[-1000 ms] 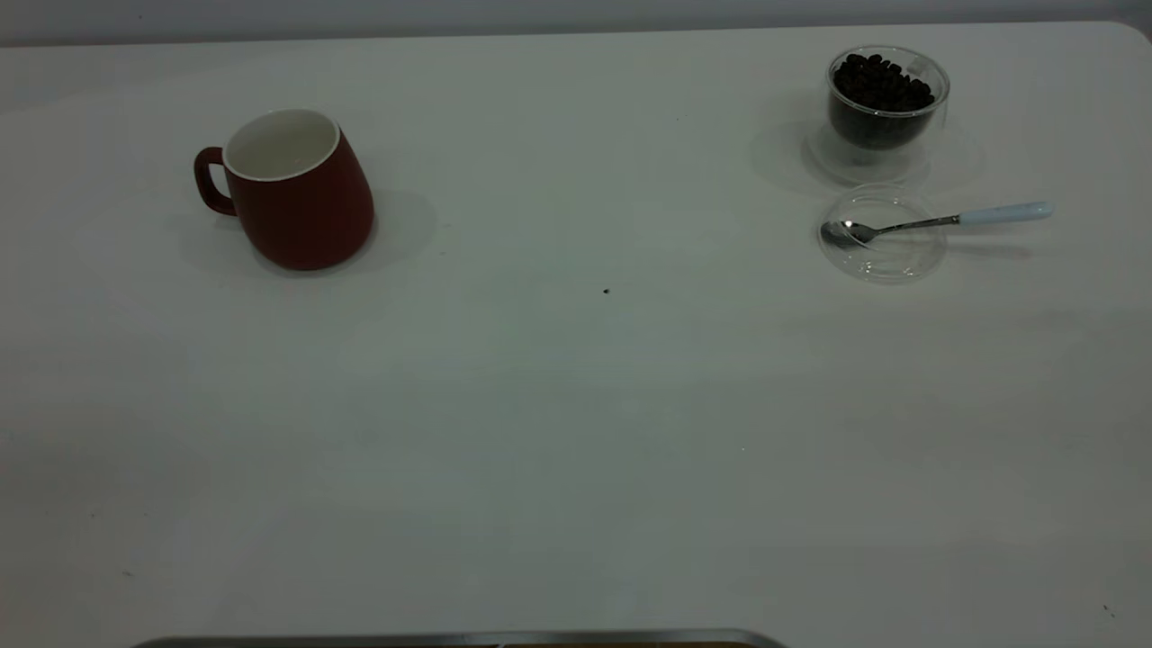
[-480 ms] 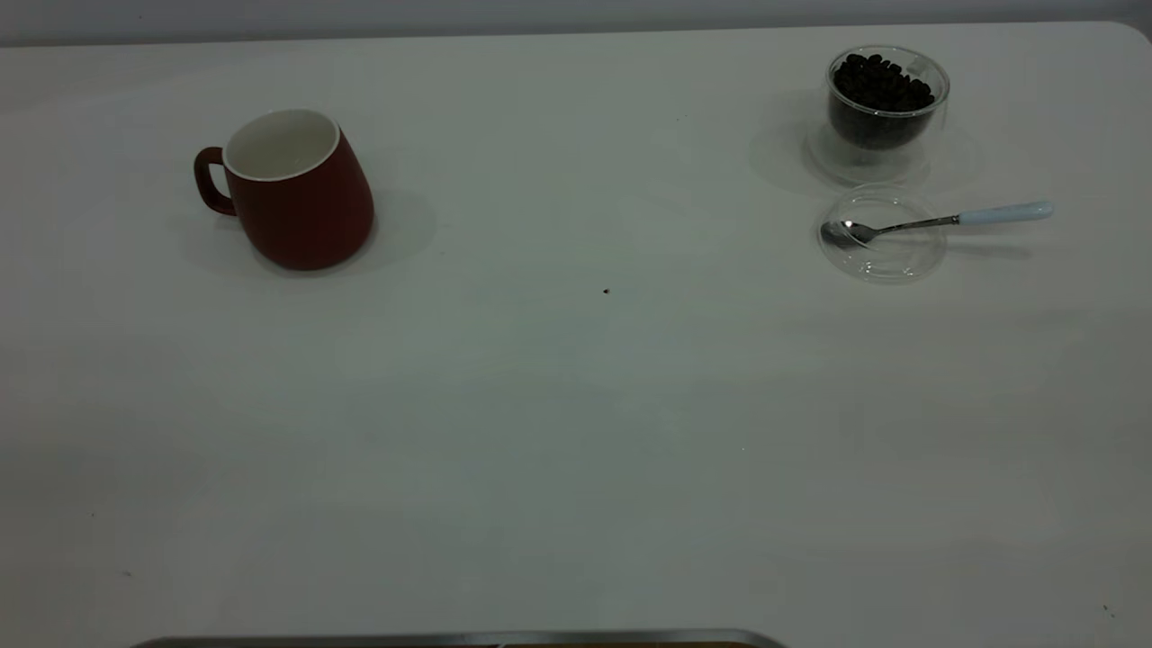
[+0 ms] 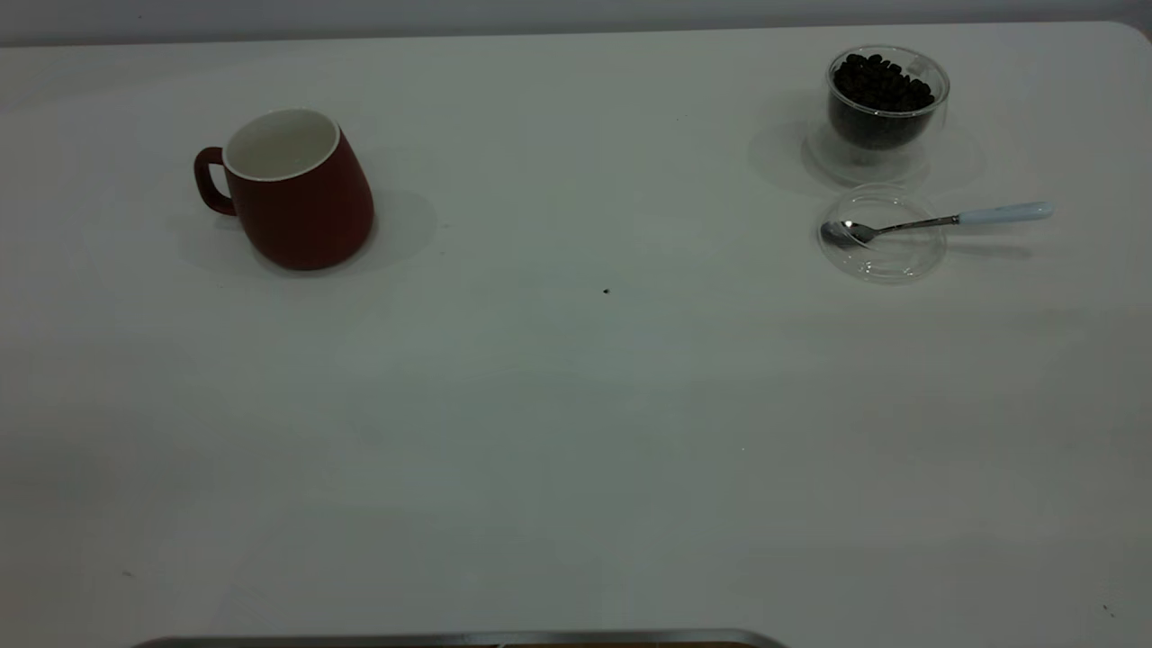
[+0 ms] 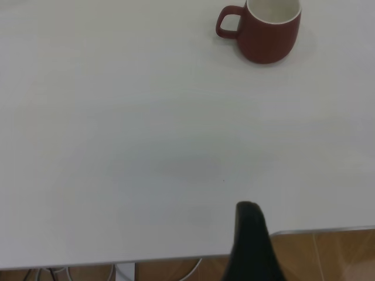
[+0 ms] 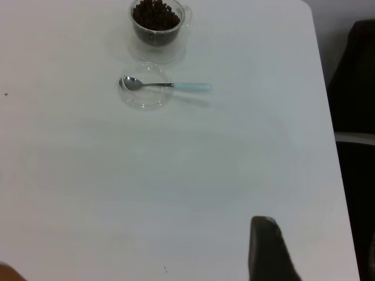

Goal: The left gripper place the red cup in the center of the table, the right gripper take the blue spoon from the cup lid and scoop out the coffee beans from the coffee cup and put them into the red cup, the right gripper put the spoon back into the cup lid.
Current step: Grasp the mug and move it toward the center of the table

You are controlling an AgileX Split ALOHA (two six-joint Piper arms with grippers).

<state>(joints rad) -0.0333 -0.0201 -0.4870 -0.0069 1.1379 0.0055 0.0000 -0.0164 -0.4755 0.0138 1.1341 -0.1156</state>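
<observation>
The red cup (image 3: 292, 189) stands upright at the table's left, white inside and empty, with its handle pointing left; it also shows in the left wrist view (image 4: 266, 29). The glass coffee cup (image 3: 886, 99) full of coffee beans stands at the far right. In front of it lies the clear cup lid (image 3: 882, 236). The blue-handled spoon (image 3: 945, 220) rests with its bowl in the lid and its handle pointing right. Only a dark part of my left gripper (image 4: 249, 246) shows, far from the red cup. A dark part of my right gripper (image 5: 266, 249) shows, far from the spoon (image 5: 167, 85).
The white table (image 3: 576, 405) stretches wide between the red cup and the glass cup. A tiny dark speck (image 3: 606, 291) lies near the middle. A metal edge (image 3: 450, 639) runs along the near side. A dark chair (image 5: 354, 76) stands past the table's right edge.
</observation>
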